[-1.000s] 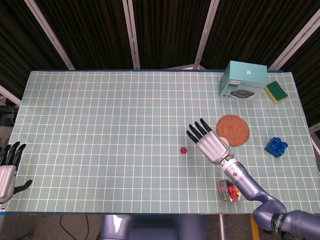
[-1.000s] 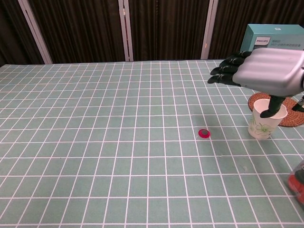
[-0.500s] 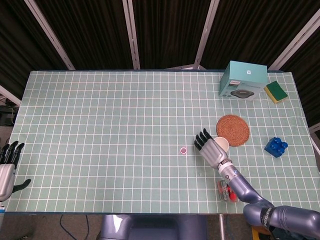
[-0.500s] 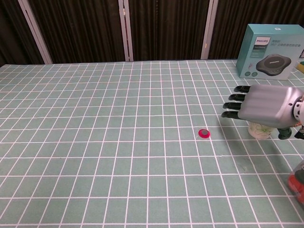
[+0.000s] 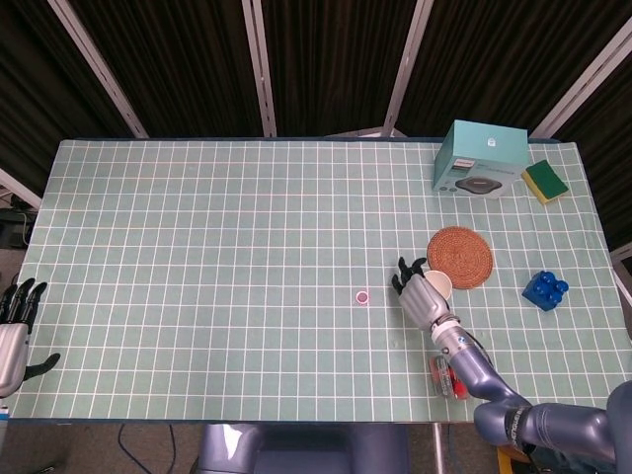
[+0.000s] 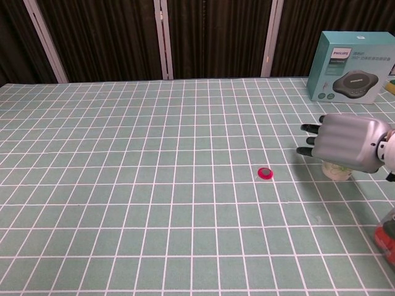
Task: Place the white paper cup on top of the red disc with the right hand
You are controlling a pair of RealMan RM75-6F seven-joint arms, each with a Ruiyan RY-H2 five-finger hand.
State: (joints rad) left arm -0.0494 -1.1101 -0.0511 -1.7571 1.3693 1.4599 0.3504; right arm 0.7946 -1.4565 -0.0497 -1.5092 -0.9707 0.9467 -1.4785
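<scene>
From the head view, the right hand (image 5: 423,294) sits low beside the white paper cup (image 5: 439,284), its dark fingers (image 5: 404,274) bent around the cup's left side; whether they press the wall cannot be told from here. The cup stands upright on the green checked tablecloth (image 5: 217,237), just off the edge of the round woven coaster (image 5: 460,256). The small red disc (image 5: 362,296) lies alone to the left, apart from the cup. This view shows the left hand (image 5: 14,331) at the table's near left corner, fingers straight and slightly spread, holding nothing, and the knobbly blue toy block (image 5: 545,289), the yellow-green sponge (image 5: 545,182) beside the teal box (image 5: 478,159), and a red-and-clear item (image 5: 449,375) at the front edge.

The chest view shows the hand's (image 6: 347,143) smooth silver back covering most of the cup (image 6: 336,170), whose bottom carries a faint green print. The disc (image 6: 265,173) is a flat button with a dark centre. The box (image 6: 355,66) has a printed cardboard face.

Against a second ago, the hand has dropped from above the cup to its side, and its fingers have curled in.
</scene>
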